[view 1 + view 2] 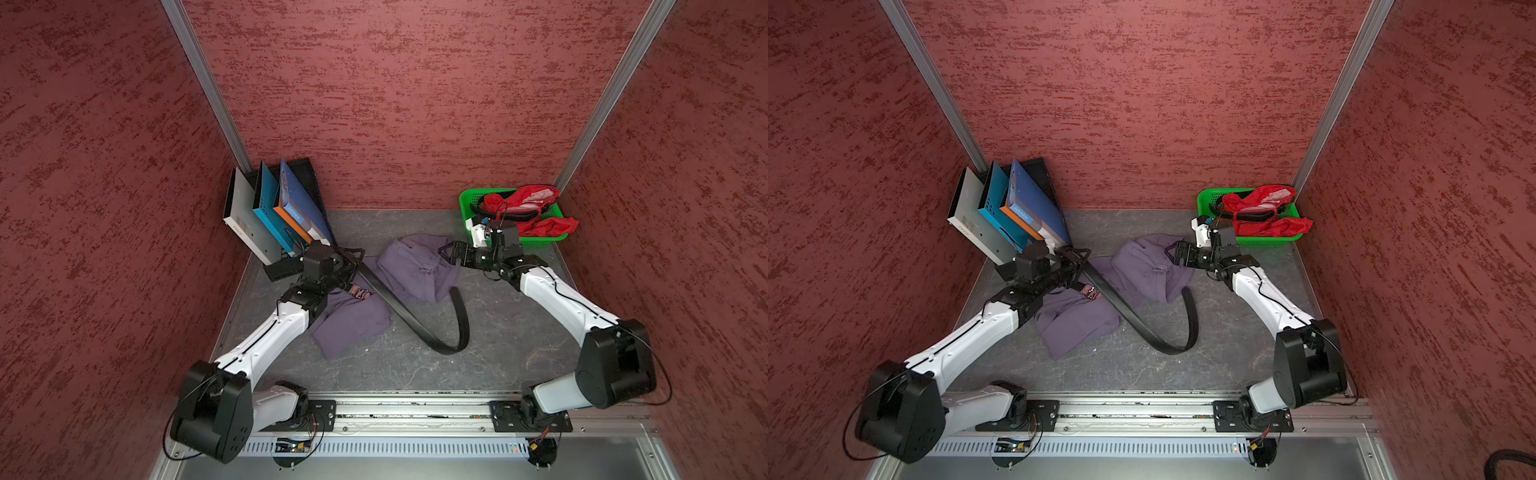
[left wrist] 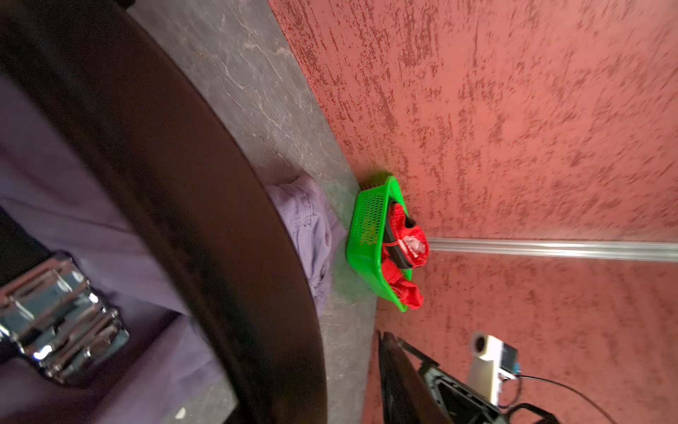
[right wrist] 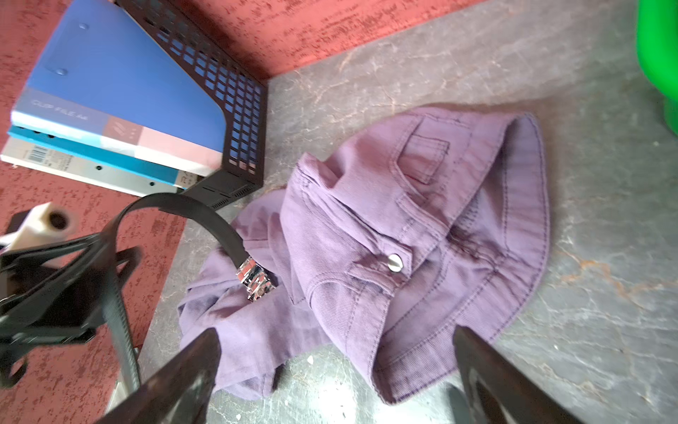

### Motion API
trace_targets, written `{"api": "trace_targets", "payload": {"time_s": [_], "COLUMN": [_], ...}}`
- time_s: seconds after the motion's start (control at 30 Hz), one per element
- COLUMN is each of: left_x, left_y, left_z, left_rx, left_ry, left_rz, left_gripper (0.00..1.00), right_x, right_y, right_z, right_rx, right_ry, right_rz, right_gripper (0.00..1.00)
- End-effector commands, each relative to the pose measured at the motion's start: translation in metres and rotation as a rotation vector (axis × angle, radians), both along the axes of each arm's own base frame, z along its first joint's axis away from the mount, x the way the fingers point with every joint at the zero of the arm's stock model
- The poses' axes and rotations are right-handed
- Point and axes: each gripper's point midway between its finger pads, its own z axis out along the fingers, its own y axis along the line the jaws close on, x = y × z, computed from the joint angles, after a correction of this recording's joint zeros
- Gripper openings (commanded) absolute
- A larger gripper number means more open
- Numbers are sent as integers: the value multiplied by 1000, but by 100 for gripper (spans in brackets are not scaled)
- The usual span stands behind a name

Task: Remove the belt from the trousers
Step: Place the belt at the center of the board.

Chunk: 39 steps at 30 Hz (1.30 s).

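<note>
The belt (image 1: 401,309) lies mid-table, out in the open. From the left gripper (image 1: 353,259) it runs slantwise toward 5 o'clock and bends in a tight loop on the bare table (image 1: 498,340). It then climbs back toward 12 to end right at the near edge of the trousers (image 1: 415,270). Whether that end tucks under the cloth cannot be told.

The right wrist view shows the strap (image 3: 187,205) arching up over the left gripper (image 3: 73,290) and dropping to the buckle (image 3: 257,281). The shiny metal buckle rests on the purple cloth. No strap shows along the visible waistband.

The trousers sit crumpled at the table's centre, with the waist end toward 1 o'clock and a leg spread toward 7, partly under the left arm.

The strap passes between the left gripper's fingers, which are opening to let it go.

The right gripper (image 1: 446,251) hovers at the trousers' 3 o'clock side, jaws spread wide and holding nothing. Its dark fingers frame the cloth in its own wrist view.

Farther out, a green basket (image 1: 467,199) at 2 o'clock holds red trousers (image 1: 528,203). At 10 o'clock a black rack (image 1: 307,166) holds leaning files (image 1: 266,208).
</note>
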Motion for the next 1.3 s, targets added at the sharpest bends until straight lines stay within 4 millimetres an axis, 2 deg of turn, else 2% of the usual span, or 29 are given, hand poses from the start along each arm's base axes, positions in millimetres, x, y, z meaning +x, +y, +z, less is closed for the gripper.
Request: {"api": "trace_targets", "payload": {"time_s": [0.0,0.03,0.07,0.17,0.23,0.27,0.3,0.33,0.4,0.47,0.57,0.63,0.7,0.77,0.87,0.93,1.0,1.07,1.13,1.2,1.27], "left_x": [34,45,55,88,108,116,124,130,134,130,110,89,60,37,14,3,-3,-8,-12,-12,-9], "left_y": [-32,-42,-54,-97,-133,-147,-160,-166,-166,-158,-118,-84,-52,-22,43,74,100,122,133,144,149], "left_z": [-1,-13,-22,-58,-78,-84,-94,-104,-115,-110,-86,-55,-15,20,45,48,38,31,24,0,-23], "left_rx": [97,102,94,43,5,-3,6,49,138,193,298,362,475,629,807,838,811,901,1046,1119,1135], "left_ry": [-86,-61,-62,-51,-39,-38,-21,10,45,6,-34,-100,-218,-295,-246,-237,-257,-331,-413,-418,-396], "left_rz": [-170,-199,-236,-354,-447,-477,-504,-495,-475,-462,-387,-318,-239,-136,91,117,110,131,162,184,160], "left_gripper": [44,48,53,53,53,55,62,97,100,100,100,100,100,100,100,100,100,100,100,100,100], "right_x": [-3,-4,-6,-4,-2,-2,-3,-3,-5,-7,-8,-8,-7,-7,-1,7,17,18,18,20,14], "right_y": [6,6,5,-1,-9,-12,-13,-17,-23,-30,-63,-86,-105,-117,-131,-133,-121,-118,-118,-117,-121], "right_z": [-1,-4,7,2,-3,-4,-4,-5,-6,-1,13,26,37,43,39,25,-1,-22,-31,-28,-35], "right_rx": [5,-11,-17,-90,-136,-147,-154,-169,-182,-194,-267,-316,-374,-432,-509,-602,-722,-783,-816,-806,-779], "right_ry": [-48,-54,-93,-72,-60,-58,-63,-60,-70,-116,-209,-257,-326,-364,-370,-363,-357,-299,-308,-422,-495], "right_rz": [27,22,17,-13,-54,-67,-71,-92,-124,-170,-361,-478,-561,-606,-664,-644,-498,-435,-407,-419,-440], "right_gripper": [99,99,99,99,99,99,99,99,99,99,99,99,99,99,99,99,99,99,99,99,99]}}
